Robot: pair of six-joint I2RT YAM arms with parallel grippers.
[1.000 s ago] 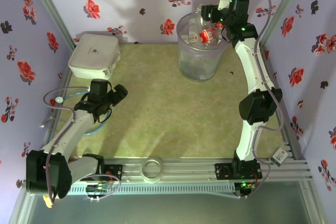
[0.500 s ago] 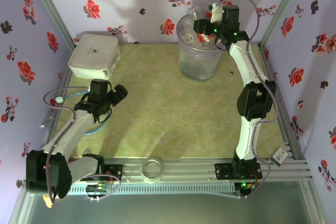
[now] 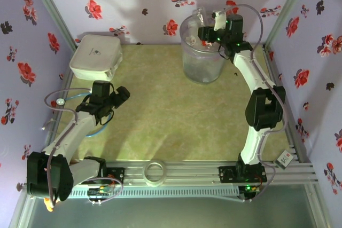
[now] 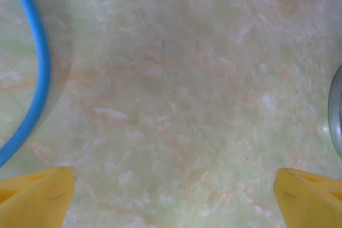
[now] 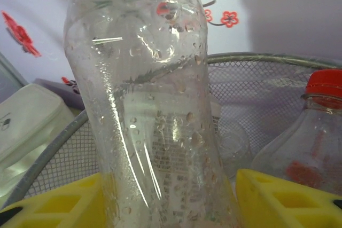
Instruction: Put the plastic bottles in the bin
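The table (image 3: 171, 105) has a pale green, marbled top. A flat white box (image 3: 95, 57) lies at its far left corner. The bin (image 3: 202, 68) stands far right of centre — tall and translucent. A blue cable (image 4: 37, 78) curves across the left side, and a pale ring (image 3: 155, 173) sits on the near rail.

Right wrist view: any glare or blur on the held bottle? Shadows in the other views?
Right wrist: the clear bottle is sharp, with glare streaks near its shoulder; the back wall behind is soft. Top external: even light, arm shadows on the back wall above the bin. Left wrist: the tabletop looks soft, with a faint shadow beside the blue cable.
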